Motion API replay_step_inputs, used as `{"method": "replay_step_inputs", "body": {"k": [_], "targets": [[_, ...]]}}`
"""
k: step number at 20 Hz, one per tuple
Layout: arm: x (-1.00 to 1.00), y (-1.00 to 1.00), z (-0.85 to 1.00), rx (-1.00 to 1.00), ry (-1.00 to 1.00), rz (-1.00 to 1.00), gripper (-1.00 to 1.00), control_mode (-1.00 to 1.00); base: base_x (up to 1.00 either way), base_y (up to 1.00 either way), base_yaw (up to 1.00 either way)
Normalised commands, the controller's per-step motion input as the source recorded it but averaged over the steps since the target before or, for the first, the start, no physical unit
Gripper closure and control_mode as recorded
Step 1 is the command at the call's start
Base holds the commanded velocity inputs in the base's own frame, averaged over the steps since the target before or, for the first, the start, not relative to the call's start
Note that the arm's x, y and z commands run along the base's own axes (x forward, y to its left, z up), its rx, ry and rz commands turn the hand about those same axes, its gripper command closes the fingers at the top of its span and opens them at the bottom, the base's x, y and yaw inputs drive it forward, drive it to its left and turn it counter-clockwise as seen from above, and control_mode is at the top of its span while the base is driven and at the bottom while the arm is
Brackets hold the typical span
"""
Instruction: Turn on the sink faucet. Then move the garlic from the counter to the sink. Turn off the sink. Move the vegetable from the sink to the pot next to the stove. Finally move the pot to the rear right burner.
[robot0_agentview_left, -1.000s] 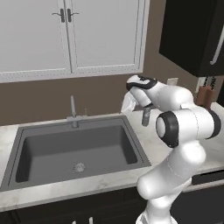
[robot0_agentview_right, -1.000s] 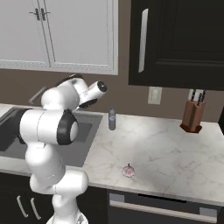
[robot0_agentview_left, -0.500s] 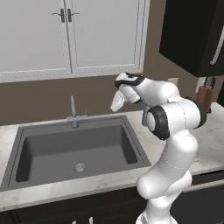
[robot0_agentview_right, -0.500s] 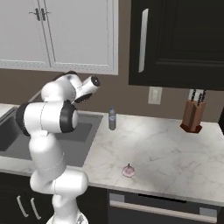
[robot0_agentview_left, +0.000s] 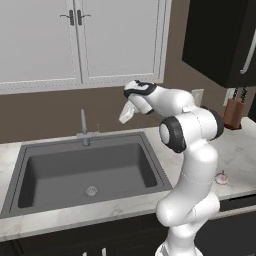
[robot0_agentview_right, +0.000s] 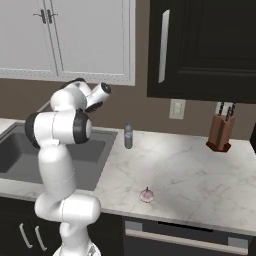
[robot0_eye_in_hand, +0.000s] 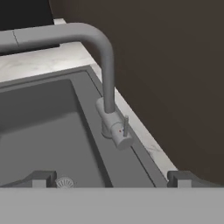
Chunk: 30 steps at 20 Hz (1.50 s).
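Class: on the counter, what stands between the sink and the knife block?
In the right base view, a small bottle stands between the sink and the knife block.

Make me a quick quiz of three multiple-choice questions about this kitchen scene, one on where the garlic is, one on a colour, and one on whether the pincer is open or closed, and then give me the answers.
1. Where does the garlic lie?
A. In the sink basin
B. On the counter near its front edge
C. Inside a pot

2. What colour is the knife block?
A. Reddish brown
B. White
C. Blue

3. How does the pincer stand?
A. Shut on the garlic
B. Shut on the faucet lever
C. Open and holding nothing

Answers:
1 B, the right base view shows it on the marble counter, away from the sink.
2 A, it stands reddish brown against the wall.
3 C, the hand view shows the fingertips set wide apart with the faucet lying beyond them, untouched.
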Motion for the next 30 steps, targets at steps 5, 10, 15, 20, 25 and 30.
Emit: {"method": "replay_step_inputs", "body": {"k": [5,10,15,20,25,30], "targets": [[0.01,0.02,0.00,0.00,0.00,0.01,-1.00,-1.00,0.00,0.00,0.00],[0.18,0.00,-0.01,0.00,0.00,0.00,-1.00,-1.00,0.00,0.00,0.00],[0.34,0.07,-0.04,0.00,0.03,0.00,-1.00,-1.00,0.00,0.00,0.00],[0.20,0.18,0.00,0.00,0.01,0.00,-1.00,-1.00,0.00,0.00,0.00],[0.13,0.41,0.00,-0.01,0.04,0.00,-1.00,-1.00,0.00,0.00,0.00],[0.01,0.26,0.00,-0.02,0.02,0.00,-1.00,-1.00,0.00,0.00,0.00]]}}
